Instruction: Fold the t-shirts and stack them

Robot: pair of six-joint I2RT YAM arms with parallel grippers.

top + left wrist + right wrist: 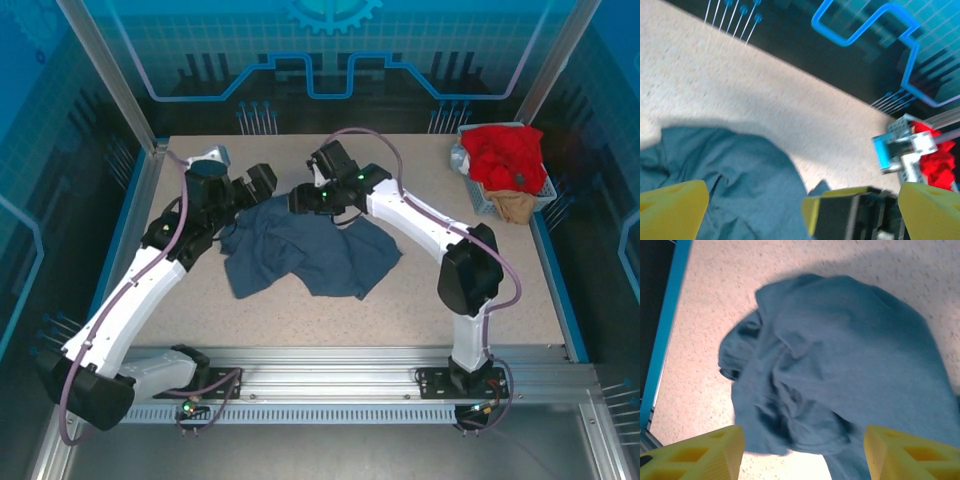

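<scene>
The slate-blue t-shirt [310, 255] lies crumpled on the desk [480, 320]. The left gripper [262, 183] is wide open and the right gripper [303, 200] is still opening, both empty, at its far edge. Limp and light, it would best be pinched along an outer edge.

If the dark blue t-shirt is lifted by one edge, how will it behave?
Probably floppy: the dark blue t-shirt lies crumpled in soft folds, so it would sag and drape. It looks like thin cloth, so probably light. Pushed across the table, it may bunch rather than slide.
</scene>
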